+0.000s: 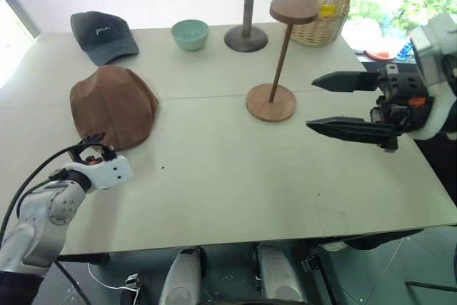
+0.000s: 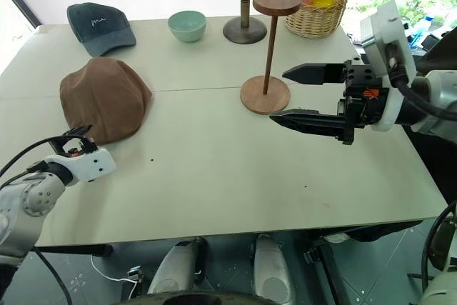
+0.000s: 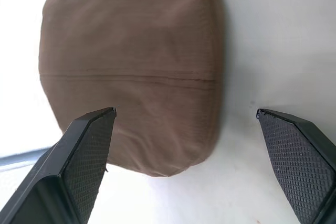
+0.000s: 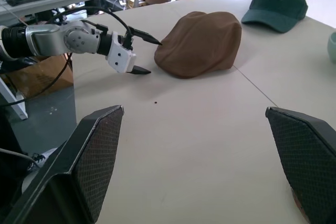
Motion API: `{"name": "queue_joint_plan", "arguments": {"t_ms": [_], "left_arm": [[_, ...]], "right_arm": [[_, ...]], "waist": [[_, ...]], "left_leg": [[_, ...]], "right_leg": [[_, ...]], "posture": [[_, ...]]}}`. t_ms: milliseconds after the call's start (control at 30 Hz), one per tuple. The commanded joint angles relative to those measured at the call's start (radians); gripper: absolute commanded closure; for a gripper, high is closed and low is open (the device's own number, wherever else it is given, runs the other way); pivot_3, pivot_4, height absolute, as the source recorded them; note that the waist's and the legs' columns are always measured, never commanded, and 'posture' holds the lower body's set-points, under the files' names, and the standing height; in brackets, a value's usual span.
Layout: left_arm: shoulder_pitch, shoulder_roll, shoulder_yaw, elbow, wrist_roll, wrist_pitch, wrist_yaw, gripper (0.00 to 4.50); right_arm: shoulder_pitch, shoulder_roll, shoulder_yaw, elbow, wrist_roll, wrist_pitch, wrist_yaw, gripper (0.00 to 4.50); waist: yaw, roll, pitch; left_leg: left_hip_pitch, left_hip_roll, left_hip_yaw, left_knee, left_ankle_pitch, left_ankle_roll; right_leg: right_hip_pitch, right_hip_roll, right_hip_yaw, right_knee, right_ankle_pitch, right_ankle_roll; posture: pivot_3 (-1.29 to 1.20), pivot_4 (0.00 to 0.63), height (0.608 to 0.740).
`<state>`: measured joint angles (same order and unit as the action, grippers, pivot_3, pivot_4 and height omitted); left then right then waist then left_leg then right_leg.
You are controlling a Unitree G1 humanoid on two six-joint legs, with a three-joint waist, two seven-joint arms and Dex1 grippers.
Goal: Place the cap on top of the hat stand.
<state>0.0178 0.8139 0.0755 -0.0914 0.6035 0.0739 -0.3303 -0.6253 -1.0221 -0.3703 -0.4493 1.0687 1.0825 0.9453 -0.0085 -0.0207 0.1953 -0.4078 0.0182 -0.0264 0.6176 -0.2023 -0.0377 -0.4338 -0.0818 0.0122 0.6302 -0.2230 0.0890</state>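
Left gripper lined up on the cap, not gripping yet; risk is a shallow pinch.

Head view: soft reddish-brown flat cap (image 1: 114, 105) lies flat on the left of the pale table (image 1: 214, 183), left gripper (image 1: 93, 142) at its near edge, jaws wide open, empty. Brown wooden hat stand with thin slanted rod (image 1: 280, 58) is well apart to the right; right gripper (image 1: 320, 105), jaws open and empty, hovers well above its base and could knock it or block the carry path. Dark grey baseball cap (image 1: 103, 36), teal bowl (image 1: 190, 34), dark grey stand (image 1: 248, 6) and wicker basket (image 1: 325, 16) line the far edge; middle is free.
Left wrist view: cap (image 3: 131, 72) is between the open fingers (image 3: 86, 150); soft fabric may fold or slip.
Right wrist view: left gripper (image 4: 144, 53) brackets the cap's near edge (image 4: 202, 43); table edge is near it.
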Motion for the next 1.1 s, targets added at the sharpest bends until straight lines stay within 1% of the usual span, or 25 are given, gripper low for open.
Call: {"name": "queue_joint_plan", "arguments": {"t_ms": [33, 300, 400, 533, 633, 867, 900, 1033, 1100], "left_arm": [[-0.068, -0.010, -0.040, 0.128, 0.043, -0.023, 0.090, 0.00], [-0.311, -0.033, -0.136, 0.477, 0.089, -0.108, 0.308, 0.00], [-0.376, -0.040, -0.170, 0.574, 0.092, -0.145, 0.361, 0.00], [-0.426, -0.043, -0.209, 0.648, 0.097, -0.184, 0.394, 0.00], [-0.458, -0.043, -0.226, 0.685, 0.088, -0.213, 0.408, 0.81], [-0.498, -0.016, -0.219, 0.690, 0.062, -0.249, 0.424, 4.31], [-0.507, -0.007, -0.213, 0.685, 0.059, -0.249, 0.426, 4.41], [-0.551, 0.041, -0.188, 0.650, 0.044, -0.275, 0.439, 4.41], [-0.599, 0.075, -0.166, 0.616, 0.025, -0.302, 0.427, 4.41]], "right_arm": [[-0.023, -0.020, -0.022, -0.002, 0.023, -0.026, -0.013, 0.06], [-0.061, 0.003, 0.003, 0.021, 0.035, -0.051, -0.061, 0.06], [-0.060, -0.002, 0.011, 0.025, 0.030, -0.057, -0.060, 0.06], [-0.077, -0.006, 0.018, 0.041, 0.030, -0.067, -0.059, 0.06], [-0.088, -0.003, 0.014, 0.049, 0.035, -0.070, -0.070, 0.00], [-0.077, -0.011, 0.003, 0.050, 0.036, -0.077, -0.069, 0.00], [-0.080, -0.012, 0.001, 0.055, 0.040, -0.072, -0.073, 0.00], [-0.077, -0.028, -0.012, 0.073, 0.055, -0.058, -0.077, 0.00], [-0.074, -0.044, -0.021, 0.077, 0.019, -0.085, -0.084, 0.00]], "waist": [[0.000, 0.000, 0.000], [-0.001, 0.001, -0.001], [-0.001, 0.001, -0.001], [0.001, 0.001, -0.001], [0.004, 0.001, -0.001], [0.018, 0.000, 0.000], [0.019, 0.000, 0.000], [0.019, -0.001, 0.000], [0.021, -0.001, 0.000]], "left_leg": [[0.001, 0.000, 0.000, 0.000, 0.000, 0.000], [0.001, 0.000, -0.001, 0.001, 0.000, 0.000], [0.001, 0.000, 0.000, 0.001, 0.000, 0.000], [0.001, 0.000, 0.000, 0.001, 0.000, 0.000], [0.001, 0.000, 0.000, 0.001, 0.000, 0.000], [0.000, 0.000, 0.000, 0.003, 0.000, 0.000], [0.000, 0.000, 0.000, 0.004, 0.000, 0.000], [-0.001, 0.000, 0.000, 0.004, 0.000, 0.000], [-0.001, 0.000, 0.000, 0.004, 0.000, 0.000]], "right_leg": [[0.001, 0.000, 0.000, 0.000, 0.000, 0.000], [0.002, 0.000, 0.000, 0.000, 0.001, 0.001], [0.002, 0.000, 0.000, 0.000, 0.002, 0.004], [0.002, 0.000, 0.000, 0.000, 0.003, 0.004], [0.002, 0.000, 0.000, 0.000, 0.002, 0.003], [0.002, 0.000, 0.000, 0.000, 0.002, 0.003], [0.002, 0.000, 0.000, 0.000, 0.002, 0.003], [0.002, 0.000, 0.000, 0.000, 0.002, 0.003], [0.002, 0.000, 0.000, 0.000, 0.002, 0.003]], "posture": [[0.00, 0.150, 0.740], [0.00, 0.150, 0.740], [0.00, 0.150, 0.740], [0.00, 0.150, 0.740], [0.00, 0.150, 0.740], [0.00, 0.150, 0.740], [0.00, 0.150, 0.740], [0.00, 0.150, 0.740], [0.00, 0.150, 0.740]]}}
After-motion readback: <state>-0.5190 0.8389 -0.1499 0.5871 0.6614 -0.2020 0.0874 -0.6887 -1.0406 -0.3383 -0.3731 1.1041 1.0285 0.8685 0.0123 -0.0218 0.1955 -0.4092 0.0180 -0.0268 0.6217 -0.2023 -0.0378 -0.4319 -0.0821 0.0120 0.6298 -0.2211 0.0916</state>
